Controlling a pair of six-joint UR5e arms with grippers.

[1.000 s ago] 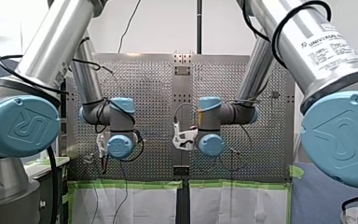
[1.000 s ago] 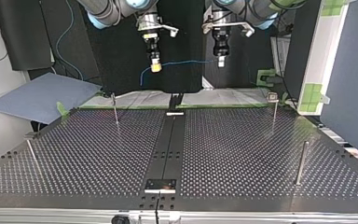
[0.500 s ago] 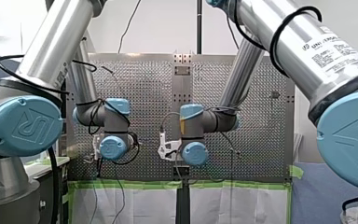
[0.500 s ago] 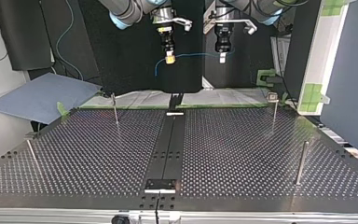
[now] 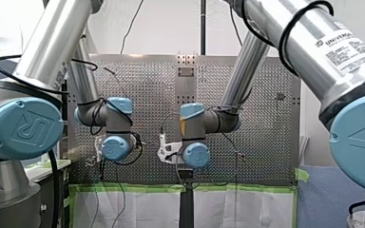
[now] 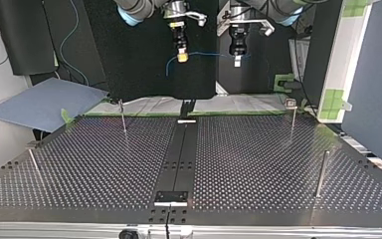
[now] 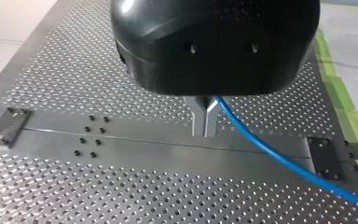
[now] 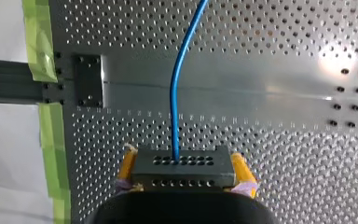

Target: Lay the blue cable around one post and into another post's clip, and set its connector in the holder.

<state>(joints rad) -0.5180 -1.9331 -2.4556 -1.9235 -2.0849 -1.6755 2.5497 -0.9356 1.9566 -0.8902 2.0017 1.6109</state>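
My right tool (image 8: 183, 163) holds the dark grey connector (image 8: 182, 173) clamped between its yellow pads (image 8: 240, 169), which are spread only as far as the block is wide. The blue cable (image 8: 173, 102) leaves the connector's face and runs out ahead of the tool, above the perforated bench (image 8: 270, 154).

In the left wrist view, my left tool (image 7: 204, 127) has its metal fingers (image 7: 198, 119) pinched together on the cable, which trails off to one side over the bench.

In the top view both tools hang high above the bench's far edge, well apart from everything standing on it. The cable spans the short gap between them, and a loose end curls down beside my right tool.

On the bench stand a thin post (image 6: 123, 117), a post with a small head (image 6: 292, 118), a thicker post (image 6: 321, 173) and a leaning post (image 6: 35, 167). A small black plate (image 6: 171, 197) sits at the near end of the centre strip; I cannot tell whether it is the holder.
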